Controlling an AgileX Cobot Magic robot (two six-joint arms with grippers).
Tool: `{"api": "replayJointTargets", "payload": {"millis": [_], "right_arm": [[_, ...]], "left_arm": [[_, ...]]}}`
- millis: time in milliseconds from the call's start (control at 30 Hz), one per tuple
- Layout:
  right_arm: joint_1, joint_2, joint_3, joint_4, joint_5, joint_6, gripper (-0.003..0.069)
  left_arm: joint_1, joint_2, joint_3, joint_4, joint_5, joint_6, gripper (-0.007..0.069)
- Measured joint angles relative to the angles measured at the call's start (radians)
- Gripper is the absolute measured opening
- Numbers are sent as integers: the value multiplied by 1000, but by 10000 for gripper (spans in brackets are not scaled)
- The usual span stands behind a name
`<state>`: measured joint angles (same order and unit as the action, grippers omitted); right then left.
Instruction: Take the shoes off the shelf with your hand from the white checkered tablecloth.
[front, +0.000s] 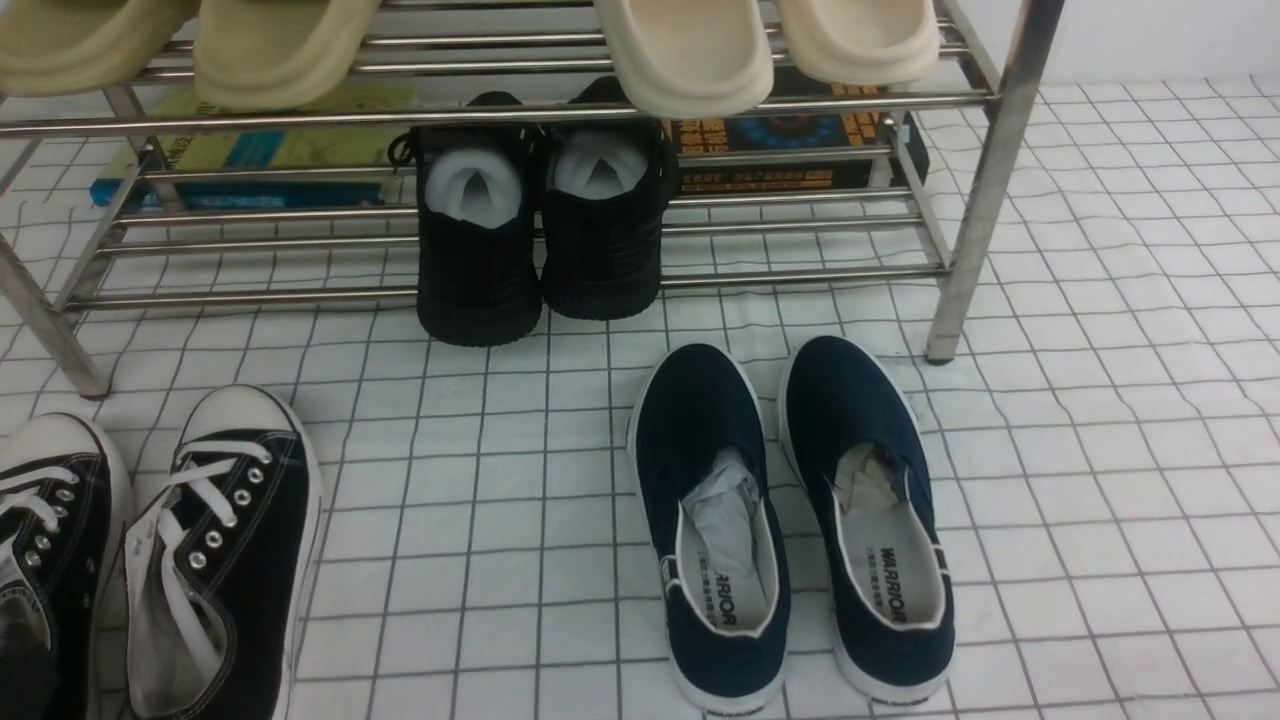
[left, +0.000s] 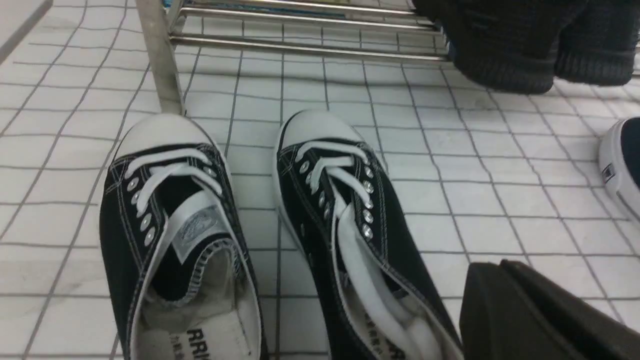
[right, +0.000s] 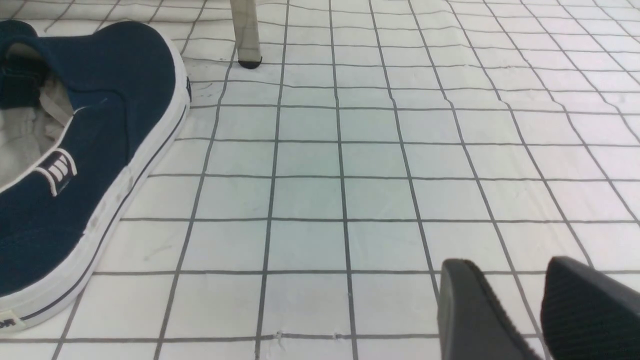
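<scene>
The shoes, a pair of black lace-up sneakers with white laces and toe caps, stand side by side on the white checkered tablecloth (front: 1100, 450) at the front left, one (front: 50, 540) beside the other (front: 225, 540), toes toward the shelf (front: 990, 180). The left wrist view shows both shoes (left: 165, 215) (left: 345, 210) just in front of a shelf leg (left: 157, 60). My left gripper (left: 492, 265) is shut with nothing in it, close beside the heel end of the nearer sneaker. My right gripper (right: 507, 262) is open above bare cloth. Only the tip of my left gripper appears in the front view.
All-black knit shoes (front: 540, 230) sit on the shelf's lower tier, beige slippers (front: 680, 50) on the upper tier, and books (front: 250, 160) (front: 800, 140) lie behind. Navy slip-ons (front: 790, 520) stand on the cloth in front of the shelf; one (right: 75, 165) lies near my right gripper.
</scene>
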<state>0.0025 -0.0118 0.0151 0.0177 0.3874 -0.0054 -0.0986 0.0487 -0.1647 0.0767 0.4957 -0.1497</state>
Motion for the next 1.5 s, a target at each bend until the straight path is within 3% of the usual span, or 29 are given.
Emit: {"api": "replayJointTargets", "payload": {"millis": [233,600,1500], "right_arm": [[0,0,0,0,0,0,239],[0,0,0,0,0,0,239],[0,0,0,0,0,0,239]], "left_arm": [[78,-62,124,11,-70,-18,22],[34,-62,184,12,-101,-22,31],[34,-62,186,22,-105,-22,60]]}}
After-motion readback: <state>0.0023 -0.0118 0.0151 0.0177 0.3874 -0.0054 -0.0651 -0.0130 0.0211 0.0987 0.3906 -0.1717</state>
